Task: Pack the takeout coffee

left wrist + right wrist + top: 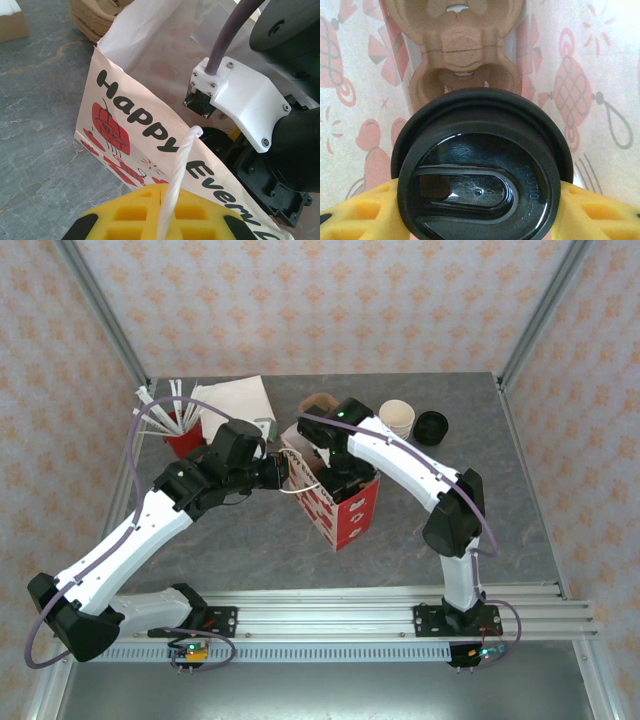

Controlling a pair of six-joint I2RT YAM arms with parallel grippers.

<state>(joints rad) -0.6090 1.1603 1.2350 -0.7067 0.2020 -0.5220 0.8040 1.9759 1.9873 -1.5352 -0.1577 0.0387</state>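
Inside the paper bag, the right gripper was clamped on the takeout coffee, its yellow fingers pressing either side just under the black lid. Below the gripper, toward the bag's bottom, lay a brown pulp cup carrier, one well almost directly beneath the cup. The left gripper was pinched on the bag's white twisted handle, just beside the right arm's wrist, seemingly holding the mouth open. To lower it well, the cup should probably stay upright and centred over that well, descend straight without brushing the paper walls, and be let go only once seated.
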